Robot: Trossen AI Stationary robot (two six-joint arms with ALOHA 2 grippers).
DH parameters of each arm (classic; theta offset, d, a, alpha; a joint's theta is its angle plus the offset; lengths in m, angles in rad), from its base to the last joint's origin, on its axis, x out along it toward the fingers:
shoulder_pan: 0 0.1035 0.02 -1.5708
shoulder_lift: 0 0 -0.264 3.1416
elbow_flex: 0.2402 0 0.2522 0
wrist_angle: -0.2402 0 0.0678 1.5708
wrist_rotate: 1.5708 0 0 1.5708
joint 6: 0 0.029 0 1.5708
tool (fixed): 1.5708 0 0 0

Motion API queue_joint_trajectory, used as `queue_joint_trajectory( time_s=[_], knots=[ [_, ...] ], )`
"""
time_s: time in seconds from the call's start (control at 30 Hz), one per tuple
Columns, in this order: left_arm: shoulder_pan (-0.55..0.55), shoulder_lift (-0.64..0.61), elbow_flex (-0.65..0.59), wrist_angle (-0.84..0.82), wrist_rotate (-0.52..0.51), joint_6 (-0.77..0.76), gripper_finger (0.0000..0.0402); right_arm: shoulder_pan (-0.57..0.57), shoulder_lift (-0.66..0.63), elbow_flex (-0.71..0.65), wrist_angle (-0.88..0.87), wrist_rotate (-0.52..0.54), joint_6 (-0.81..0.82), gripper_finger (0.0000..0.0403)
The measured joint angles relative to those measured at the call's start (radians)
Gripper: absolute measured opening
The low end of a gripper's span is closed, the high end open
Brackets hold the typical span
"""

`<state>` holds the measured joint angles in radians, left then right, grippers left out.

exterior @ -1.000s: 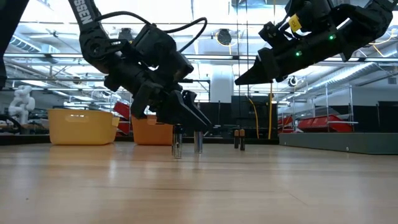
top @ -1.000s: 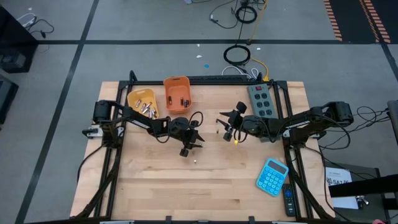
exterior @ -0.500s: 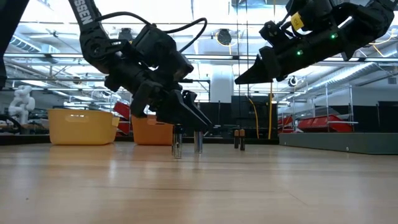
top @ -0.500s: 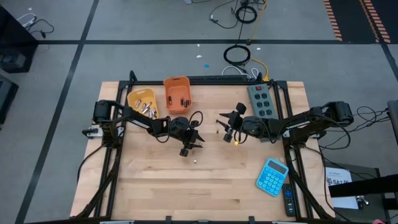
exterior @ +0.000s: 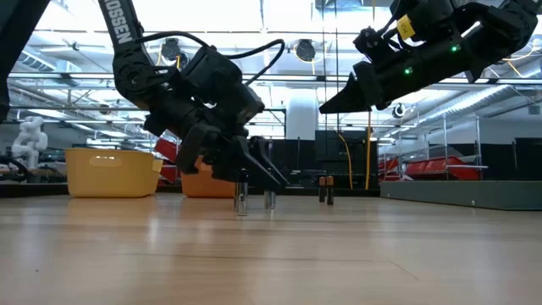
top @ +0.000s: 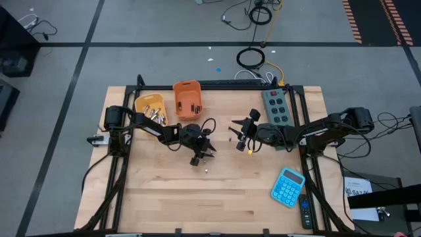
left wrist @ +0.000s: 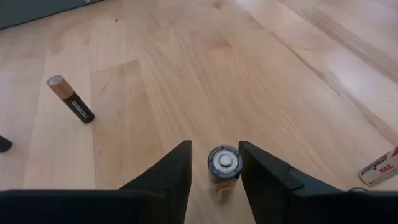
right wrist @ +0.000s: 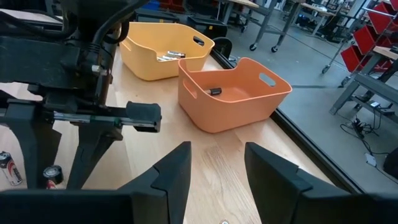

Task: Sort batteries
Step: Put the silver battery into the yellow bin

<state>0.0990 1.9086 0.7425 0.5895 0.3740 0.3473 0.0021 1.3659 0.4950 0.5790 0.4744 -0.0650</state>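
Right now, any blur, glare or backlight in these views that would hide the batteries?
Left wrist view: the upright battery between the left tool fingers is soft, its lower body smeared; the copper-topped battery is sharp. Low view: bright ceiling light leaves both arms as dark silhouettes, and the standing batteries stay readable. High view: even light, batteries are mere specks. Right wrist view: sharp, no glare on the orange bin.

We read "DURACELL" on the dark band of the copper-topped battery [left wrist: 70, 106] standing on the table in the left wrist view. At that view's edge, a silvery battery [left wrist: 379, 169] carries "Energizer MAX". In the low view, white letters reading "OSSEN", the start cut off, run along the left arm's link [exterior: 121, 27]. We can read no other text.
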Motion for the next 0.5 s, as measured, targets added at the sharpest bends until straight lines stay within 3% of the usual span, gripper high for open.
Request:
queue_joint_trajectory(
  time_s=[0.2, 0.5],
  knots=[
    [0.0, 0.0, 0.0, -0.004, 0.0, 0.008, 0.0061, 0.0, 0.0, 0.0, 0.0, 0.0, -0.002, 0.0141],
    [0.006, -0.025, 0.0, -0.058, -0.006, 0.023, 0.0056, 0.0, 0.0, 0.0, 0.0, 0.0, -0.002, 0.0141]
  ],
)
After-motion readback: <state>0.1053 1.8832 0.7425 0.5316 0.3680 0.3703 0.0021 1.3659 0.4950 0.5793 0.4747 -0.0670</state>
